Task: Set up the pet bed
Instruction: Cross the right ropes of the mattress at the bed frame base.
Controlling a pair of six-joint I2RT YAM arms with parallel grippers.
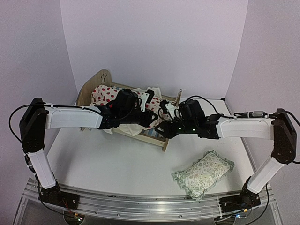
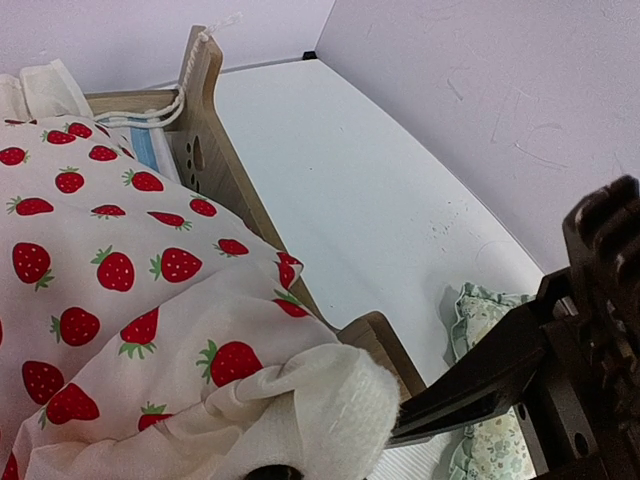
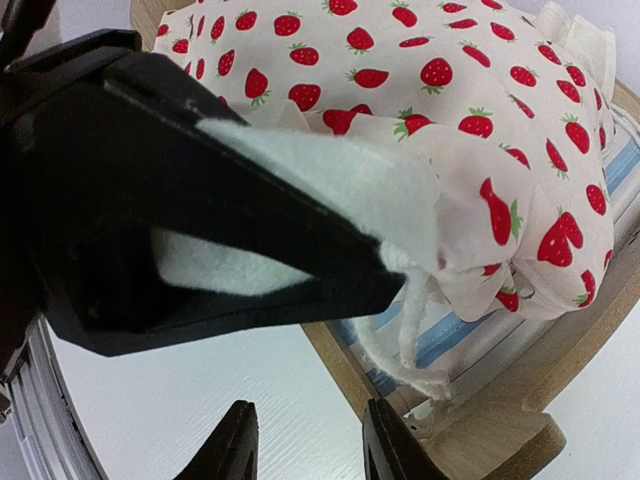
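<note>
Top view high, facing table (image 1: 117, 159); wrist views close, sharing pet bed (image 2: 203, 100)

Seen from above, the left arm covers the middle of the light-wood pet bed (image 1: 101, 77), the right arm its right end. Its blue-and-white striped base (image 3: 455, 340) mostly hides beneath the cream strawberry-print cushion (image 2: 110, 270). The left wrist view's bottom edge crops the green floral frilled pillow (image 2: 480, 310).

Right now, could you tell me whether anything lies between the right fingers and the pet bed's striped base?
Yes: the strawberry cushion lies bunched over the pet bed, and the left fingers, clamped on its white edge, hang before the right fingers.
</note>
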